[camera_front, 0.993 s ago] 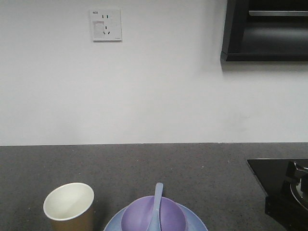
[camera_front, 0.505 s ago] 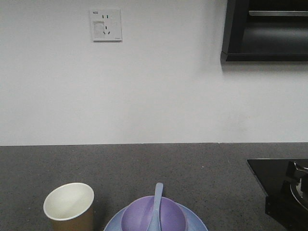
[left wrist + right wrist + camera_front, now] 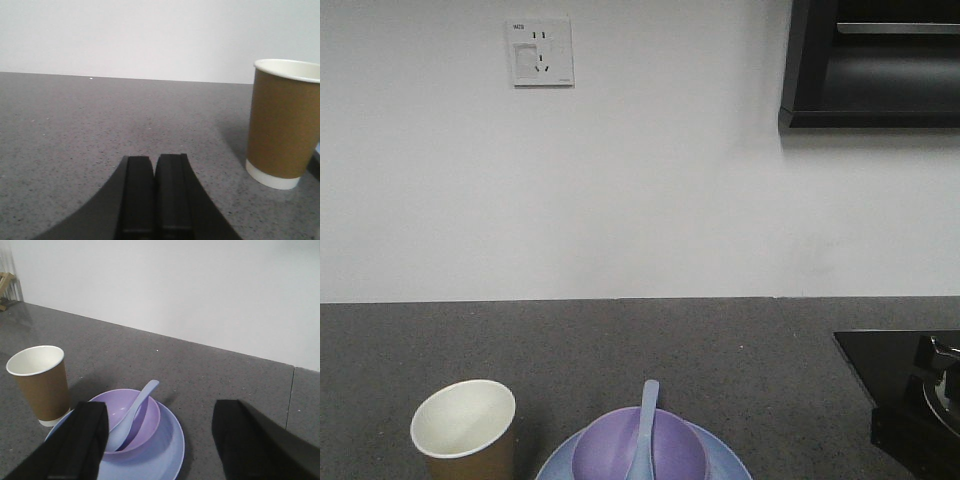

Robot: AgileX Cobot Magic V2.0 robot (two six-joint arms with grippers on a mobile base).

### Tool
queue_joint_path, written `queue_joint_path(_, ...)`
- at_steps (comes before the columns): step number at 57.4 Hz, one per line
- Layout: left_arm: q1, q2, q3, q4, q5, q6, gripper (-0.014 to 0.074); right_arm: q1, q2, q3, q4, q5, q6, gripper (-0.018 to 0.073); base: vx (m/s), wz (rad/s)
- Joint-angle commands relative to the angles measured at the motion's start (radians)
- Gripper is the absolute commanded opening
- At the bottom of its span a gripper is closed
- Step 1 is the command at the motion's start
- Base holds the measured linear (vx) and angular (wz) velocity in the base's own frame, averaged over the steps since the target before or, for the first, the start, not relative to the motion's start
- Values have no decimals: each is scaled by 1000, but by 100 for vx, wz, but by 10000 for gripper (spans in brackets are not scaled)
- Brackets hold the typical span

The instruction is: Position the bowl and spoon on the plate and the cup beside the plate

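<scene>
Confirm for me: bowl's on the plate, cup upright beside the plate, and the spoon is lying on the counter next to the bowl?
Not quite. The right wrist view shows the spoon resting inside the bowl, handle over its rim. The bowl sits on the plate, and the cup stands upright beside it.

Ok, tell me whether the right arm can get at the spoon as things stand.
Probably yes. The right gripper is open and empty above the plate, and the spoon lies uncovered in the bowl, handle propped over the rim. The cup stands off to one side, out of the way.

Wall socket (image 3: 539, 52), dark shelf (image 3: 873, 65), perhaps a stove (image 3: 910, 385).
</scene>
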Motion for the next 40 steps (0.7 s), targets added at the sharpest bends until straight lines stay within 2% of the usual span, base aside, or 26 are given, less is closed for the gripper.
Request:
queue_joint_path(1, 38, -17, 26, -93, -88, 124, -7, -3, 4, -29, 3, -77, -4, 514, 0, 0)
queue_joint_path(6, 50, -17, 26, -161, -83, 175, -7, -3, 4, -29, 3, -77, -4, 514, 0, 0)
queue_joint_path(40, 50, -16, 26, -156, -83, 180, -7, -3, 4, -29, 3, -77, -4, 514, 0, 0)
